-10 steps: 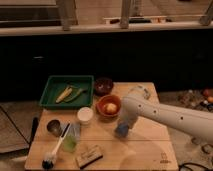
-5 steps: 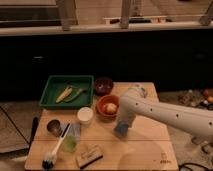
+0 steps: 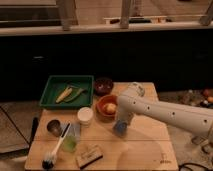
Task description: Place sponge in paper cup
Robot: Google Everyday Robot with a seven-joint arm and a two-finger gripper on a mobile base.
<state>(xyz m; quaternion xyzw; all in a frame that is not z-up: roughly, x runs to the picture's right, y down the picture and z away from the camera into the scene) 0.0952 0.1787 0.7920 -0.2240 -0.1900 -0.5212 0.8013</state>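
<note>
The blue end of my gripper is above the wooden table (image 3: 145, 150), just below the orange bowl. My gripper (image 3: 121, 124) hangs from the white arm (image 3: 165, 114), which reaches in from the right, and is a little way above the table, with no sponge under it. The white paper cup (image 3: 85, 116) stands upright to the left, beside the orange bowl, apart from the gripper.
An orange bowl (image 3: 106, 107) with something pale in it sits next to the cup. Behind are a dark bowl (image 3: 103, 85) and a green tray (image 3: 67, 92). At the front left are a dark metal cup (image 3: 54, 127), a greenish tumbler (image 3: 70, 143), a white-handled brush (image 3: 54, 151) and a wooden block brush (image 3: 89, 156).
</note>
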